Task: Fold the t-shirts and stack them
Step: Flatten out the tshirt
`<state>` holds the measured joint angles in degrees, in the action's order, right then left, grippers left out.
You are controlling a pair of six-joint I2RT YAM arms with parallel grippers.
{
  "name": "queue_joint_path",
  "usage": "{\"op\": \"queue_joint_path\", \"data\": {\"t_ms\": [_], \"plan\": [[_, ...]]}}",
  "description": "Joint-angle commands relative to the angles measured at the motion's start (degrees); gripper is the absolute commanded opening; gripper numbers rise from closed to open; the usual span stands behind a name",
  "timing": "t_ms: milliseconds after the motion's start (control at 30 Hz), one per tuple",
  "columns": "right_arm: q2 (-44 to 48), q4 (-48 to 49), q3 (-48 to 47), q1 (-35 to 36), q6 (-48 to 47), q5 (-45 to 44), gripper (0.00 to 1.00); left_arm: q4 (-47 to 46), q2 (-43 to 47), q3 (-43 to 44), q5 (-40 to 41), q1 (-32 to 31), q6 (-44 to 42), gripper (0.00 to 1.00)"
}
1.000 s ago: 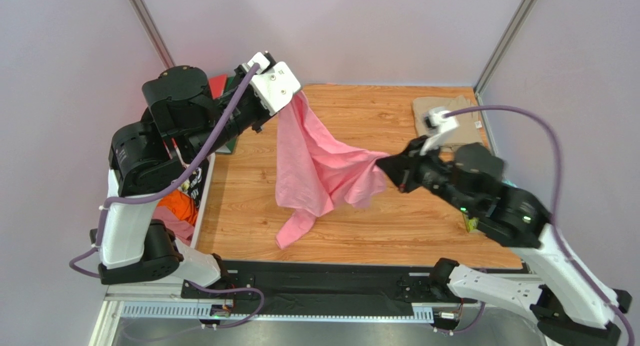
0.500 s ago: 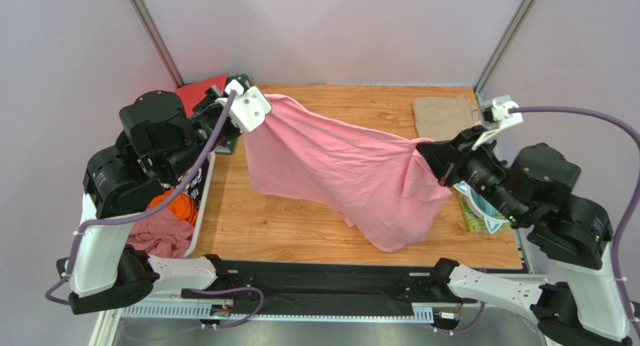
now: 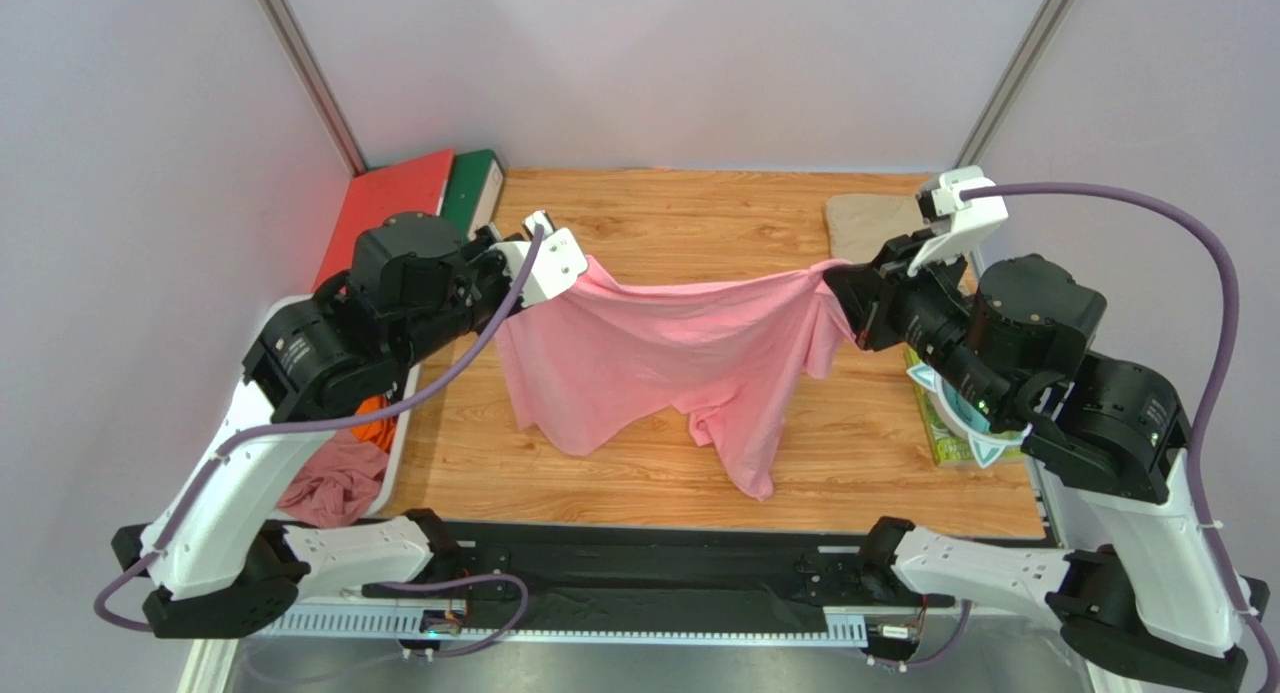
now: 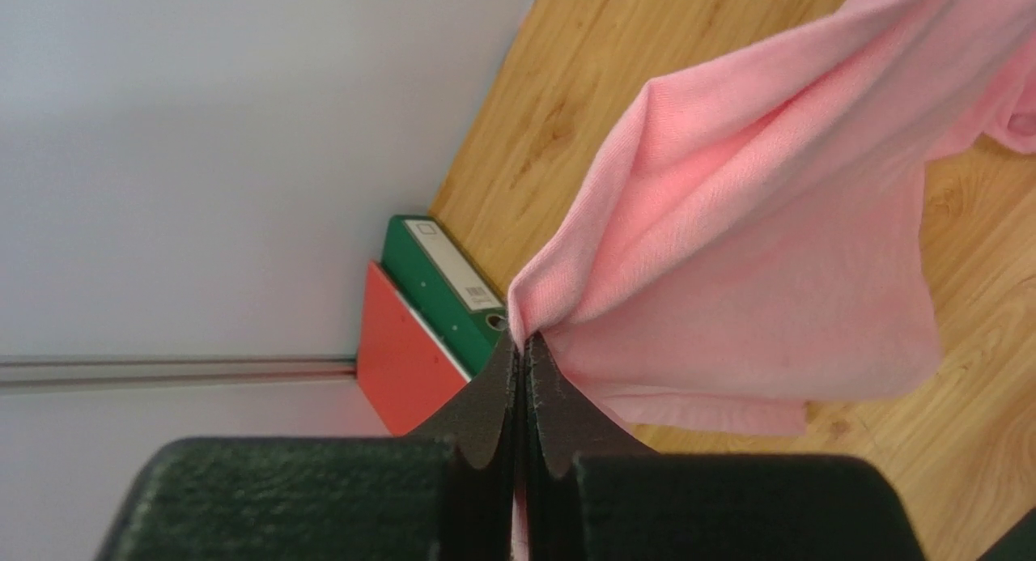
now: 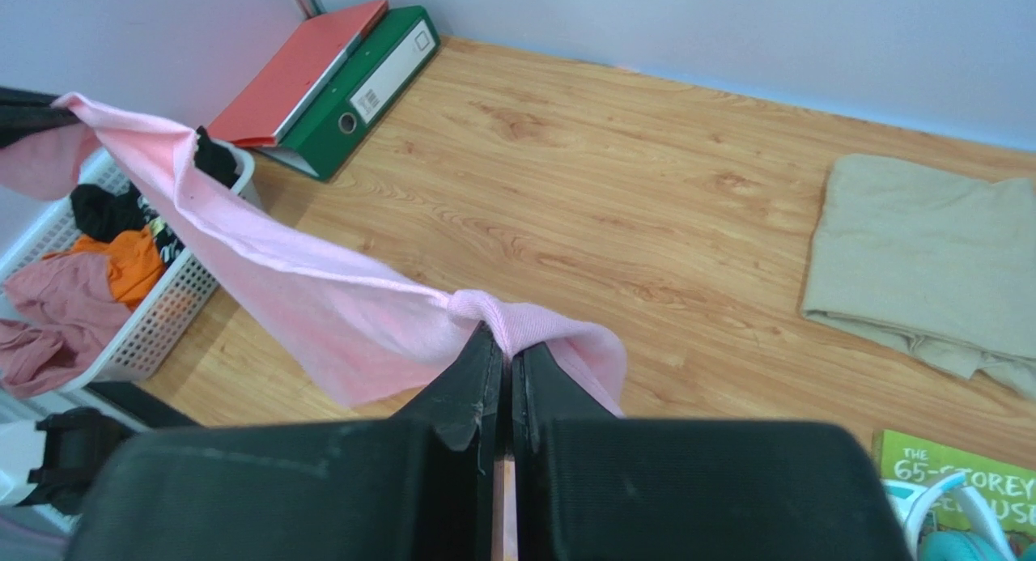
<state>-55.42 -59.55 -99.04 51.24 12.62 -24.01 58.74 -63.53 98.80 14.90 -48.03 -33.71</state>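
Pink t-shirt (image 3: 661,348): held up above the middle of the wooden table (image 3: 691,206) and stretched between the two grippers along its upper edge; the edge sags a little between the two grips, and the rest is hung down in loose folds, the longest flap reaching lowest on the near side, right of centre; whether the lowest folds touch the wood cannot be told
Left gripper (image 4: 523,349): jaws are pressed together on a bunched corner of the pink cloth, which is seen emerging from between the fingertips in the left wrist view; the grip is placed at the left end of the stretched edge
Right gripper (image 5: 505,333): jaws are closed on the opposite corner, a small fold of pink cloth being draped over the fingertips; the grip is placed at the right end of the edge
Khaki t-shirt (image 5: 930,264): laid folded and flat at the far right corner of the table, apart from the pink one; partly hidden by the right arm in the top view
Binders: a red binder (image 3: 388,206) and a green binder (image 3: 472,188) are laid side by side, touching, at the far left corner
Basket (image 5: 158,324): white mesh, set beside the table's left edge; orange, dark and dusty-pink garments (image 5: 122,264) are piled in it
Book (image 5: 961,464): green-covered, laid at the right edge of the table, nearer than the khaki shirt
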Motion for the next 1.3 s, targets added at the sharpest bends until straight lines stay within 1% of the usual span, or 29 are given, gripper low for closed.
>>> {"op": "queue_joint_path", "data": {"t_ms": [0,33,67,100,133,233,267,300,333,367,400,433,467,500,533,567,600,633,700,833,867,933,1067,1100,1133,1167,1200,1233,1267], "plan": [[-5.82,2.68,-4.05,-2.71,-4.97,-1.84,0.0,-5.56,-1.41,0.94,-5.31,6.87,2.25,0.0],[-7.06,3.12,-4.49,-4.9,-5.5,-0.44,0.0,-5.74,-2.82,2.08,-7.4,8.46,2.51,0.0],[-8.38,3.56,-5.19,-12.06,-5.5,2.45,0.0,-6.26,-6.05,3.4,-8.64,10.13,2.95,0.0],[-11.09,4.52,-5.28,-16.92,-4.72,11.7,0.0,-6.97,-7.65,5.59,-9.7,13.28,3.04,0.0],[-12.25,5.92,-4.93,-24.01,-3.93,14.23,0.0,-7.93,-9.23,6.48,-11.02,14.71,3.04,0.0],[-19.71,8.65,-7.55,-29.24,-3.92,15.04,0.0,-12.41,-16.78,11.66,-11.82,19.45,2.43,0.0],[-23.99,9.88,-8.61,-31.01,-3.66,17.13,0.0,-12.68,-22.03,14.2,-12.25,20.51,2.6,0.0],[-26.82,10.5,-13.75,-32.86,-2.53,21.16,0.0,-12.16,-25.21,21.71,-12.52,22.87,3.38,0.0],[-29.98,9.72,-17.72,-36.18,-1.73,23.02,0.0,-11.2,-28.46,26.57,-13.04,24.02,3.74,0.0],[-36.36,8.32,-22.11,-37.87,-0.85,25.48,0.0,-9.02,-35.19,31.66,-12.88,24.91,3.92,0.0],[-38.95,7.09,-31.21,-39.45,1.33,29.33,0.0,-7.95,-38.48,42.42,-12.7,26.39,4.01,0.0],[-40.98,7.34,-34.08,-42.08,2.22,31.2,0.0,-7.16,-41.56,47.74,-12.09,27.11,3.75,0.0],[-43.09,8.47,-36.46,-42.8,3.01,32.43,0.0,-6.45,-46.29,52.15,-11.56,27.46,3.22,0.0],[-43.54,10.75,-38.14,-43.76,3.81,34.19,0.0,-6.71,-47.81,56.98,-10.77,27.99,2.09,0.0],[-43.81,11.64,-40.24,-44.73,4.42,34.9,0.0,-7.14,-48.18,56.85,-10.68,28.25,1.9,0.0],[-43.29,12.43,-40.52,-45.26,4.78,35.78,0.0,-8.89,-46.62,55.28,-10.68,28.6,1.9,0.0],[-42.76,13.05,-40.44,-45.44,4.95,36.48,0.0,-9.86,-45.03,49.61,-11.37,28.87,2.16,0.0],[-42.15,13.06,-38.87,-45.62,4.78,36.49,0.0,-12.22,-41.02,46.16,-11.64,28.96,3.21,0.0],[-39.16,13.58,-35.62,-45.71,4.61,37.1,0.0,-14.43,-37.3,38.0,-12.78,29.57,4.09,0.0],[-32.93,13.06,-27.8,-44.57,4.08,36.76,0.0,-10.86,-31.59,35.76,-14.63,29.84,6.99,0.0],[-30.04,12.88,-24.3,-44.13,3.64,36.32,0.0,-10.67,-30.44,34.97,-14.63,29.84,7.69,0.0],[-27.04,11.04,-20.77,-42.99,3.46,34.39,0.0,-10.49,-26.41,30.32,-16.3,29.84,7.87,0.0],[-17.83,2.97,-8.91,-42.98,4.78,32.1,0.0,-9.09,-19.19,21.1,-17.88,29.84,8.23,0.0],[-15.88,2.6,-0.88,-42.98,5.48,32.44,0.0,-8.82,-17.52,16.29,-19.19,29.84,8.14,0.0],[-13.77,2.51,2.94,-42.72,5.83,32.88,0.0,-7.77,-14.03,13.55,-20.25,29.84,8.31,0.0],[-9.75,2.6,7.42,-42.54,6.27,33.23,0.0,-6.81,-12.51,8.3,-21.3,29.84,8.4,0.0],[-7.79,2.34,14.08,-42.63,6.97,34.37,0.0,-5.67,-10.93,5.46,-23.92,29.84,8.58,0.0],[-6.04,1.9,17.27,-42.28,6.98,35.08,0.0,-3.74,-7.78,2.39,-24.73,29.84,8.75,0.0],[-3.15,-0.2,19.48,-42.37,7.06,35.17,0.0,-2.94,-6.19,-4.6,-25.44,29.84,8.93,0.0]]}}
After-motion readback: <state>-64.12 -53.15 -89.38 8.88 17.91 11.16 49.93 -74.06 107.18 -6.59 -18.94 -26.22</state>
